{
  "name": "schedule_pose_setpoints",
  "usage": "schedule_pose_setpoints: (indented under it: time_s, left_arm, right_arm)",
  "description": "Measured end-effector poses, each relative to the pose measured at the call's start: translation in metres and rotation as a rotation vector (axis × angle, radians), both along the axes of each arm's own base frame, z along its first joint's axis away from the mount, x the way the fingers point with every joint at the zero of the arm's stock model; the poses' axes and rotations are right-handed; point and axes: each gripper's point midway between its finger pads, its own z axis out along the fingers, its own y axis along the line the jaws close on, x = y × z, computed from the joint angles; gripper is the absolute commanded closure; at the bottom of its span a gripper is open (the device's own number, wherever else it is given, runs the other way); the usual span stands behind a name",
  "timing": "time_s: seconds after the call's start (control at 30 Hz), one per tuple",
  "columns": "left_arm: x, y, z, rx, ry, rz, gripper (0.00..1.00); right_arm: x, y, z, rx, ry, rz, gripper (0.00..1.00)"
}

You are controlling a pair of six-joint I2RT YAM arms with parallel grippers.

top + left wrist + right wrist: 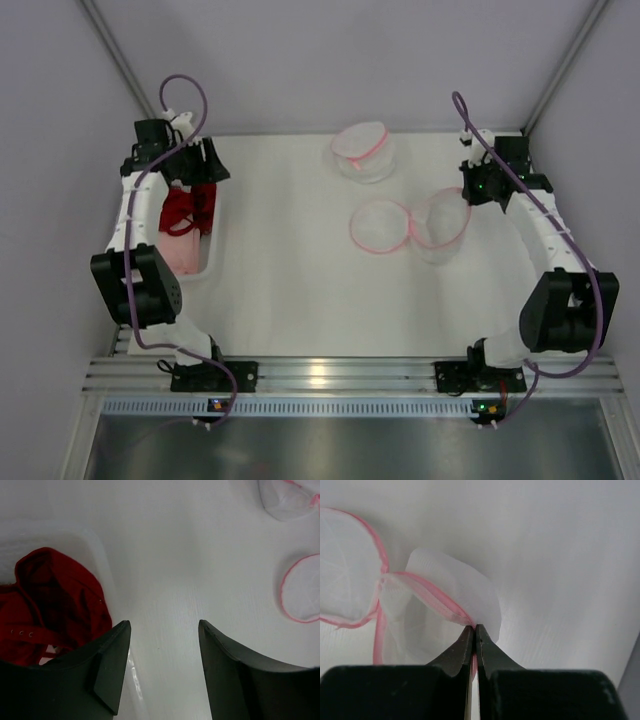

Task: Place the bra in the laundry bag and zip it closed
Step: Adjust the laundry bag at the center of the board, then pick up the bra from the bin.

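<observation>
Right hand (475, 628) is clamped on a sliver of laundry bag (445, 595) rim, easily tugged loose; left hand (163, 624) is held spread near the bra (55, 605).

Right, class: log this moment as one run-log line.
left hand: open, near bin | right hand: shut on laundry bag rim | bra: in bin

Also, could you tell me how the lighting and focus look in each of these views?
Top external: even light, sharp, with a glare streak on the aluminium rail. Left wrist: white table dim and grey, but the bin's edge shows; red bra is clear. Right wrist: the right gripper is nearly black, but the laundry bag it pinches is sharp.
</observation>
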Motion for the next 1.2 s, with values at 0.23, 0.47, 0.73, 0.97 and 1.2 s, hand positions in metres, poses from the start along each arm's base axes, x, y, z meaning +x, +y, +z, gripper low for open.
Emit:
schedule_pose_setpoints:
  time_s: [0.23, 0.47, 0.73, 0.97, 1.2]
  left_arm:
    - [-0.013, 0.047, -0.011, 0.038, 0.052, 0.083, 0.36]
    - [-0.022, 0.064, -0.021, 0.104, 0.085, 0.084, 0.38]
    - [-0.023, 0.071, -0.041, 0.098, 0.136, 0.070, 0.37]
    - [-0.030, 0.082, -0.043, 0.062, 0.149, 0.075, 0.38]
    - [-0.003, 0.071, -0.065, -0.072, 0.200, 0.044, 0.42]
  right_arm:
    - [0.002, -0.048, 0.008, -0.066, -0.034, -0.106, 0.94]
    - [0.000, -0.052, 0.007, -0.051, -0.028, -0.110, 0.49]
    - [-0.007, -0.042, 0.015, 0.011, -0.022, -0.112, 0.00]
    - [-0.016, -0.026, 0.063, 0.083, -0.135, -0.086, 0.01]
    - [-0.019, -0.010, 0.090, 0.159, -0.183, -0.059, 0.01]
